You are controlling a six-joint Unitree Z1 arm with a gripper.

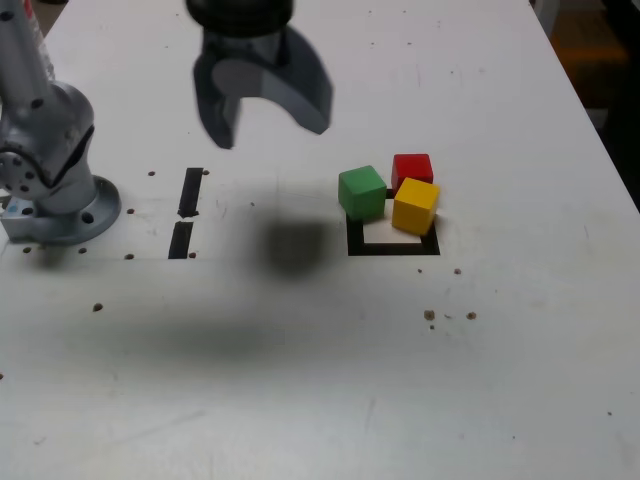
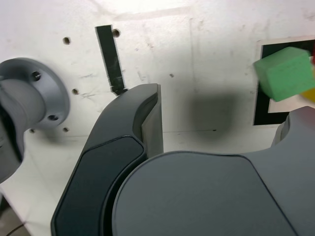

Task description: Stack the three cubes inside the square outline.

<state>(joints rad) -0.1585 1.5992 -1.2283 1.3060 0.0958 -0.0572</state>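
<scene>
Metalwork (image 1: 64,205), grey and round-footed, stands at the exterior view's left, with two black strips (image 1: 190,193) on the bench (image 1: 270,400) beside it. Next come my jaws, spread open above the bench with nothing between them, well apart from the cubes. Farther along, the green cube (image 1: 362,193) sits over the far left corner of the square outline (image 1: 393,249). The red cube (image 1: 412,169) is at the outline's far side, partly hidden behind the yellow cube (image 1: 414,207), which lies over the right part of the frame; I can't tell whether those two touch. I see no stack yet, just three blocks bunched together. They look light and stiff, and I'd expect them to take a firm squeeze without harm, though the smooth faces may slip if I catch only an edge. I'd take whichever I lift by two opposite flat sides, low enough for a square bite, turning the jaws to match its faces. Green looks easiest, its outer side being free; yellow and red leave less room for a finger between them. I see no container, only that flat taped frame, its white middle partly showing.
</scene>
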